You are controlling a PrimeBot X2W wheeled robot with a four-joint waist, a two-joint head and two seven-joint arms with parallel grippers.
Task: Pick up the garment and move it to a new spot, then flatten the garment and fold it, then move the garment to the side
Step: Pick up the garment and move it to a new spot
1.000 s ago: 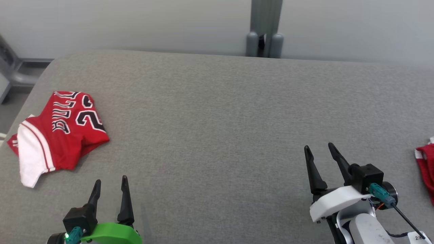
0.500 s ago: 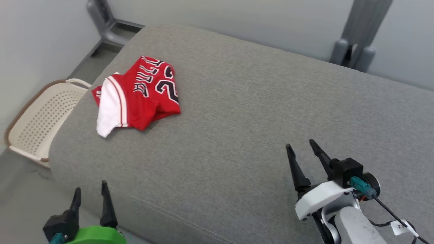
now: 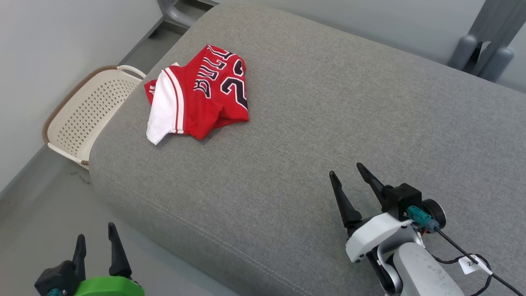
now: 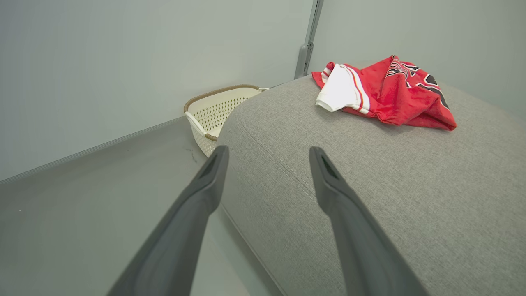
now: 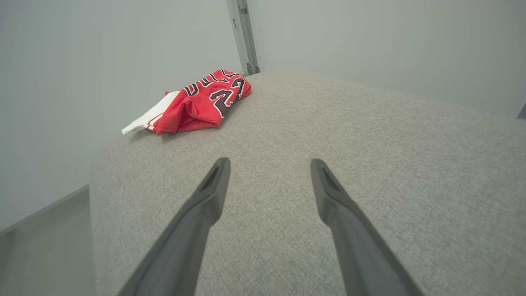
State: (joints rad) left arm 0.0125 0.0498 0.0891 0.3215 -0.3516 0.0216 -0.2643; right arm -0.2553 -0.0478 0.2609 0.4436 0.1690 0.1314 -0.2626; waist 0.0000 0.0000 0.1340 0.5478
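The red jersey lies crumpled near the grey cushion's far left corner, its white panel close to the cushion's left edge. A broad stretch of cushion fabric lies between it and the right gripper, which hovers over the cushion's near part, fingers parted and holding nothing. The left gripper hangs off the cushion's near left corner above the floor, likewise spread and unladen. The left wrist view looks into a perforated cream basket just beside the cushion's left side; the right wrist view faces the jersey's numerals.
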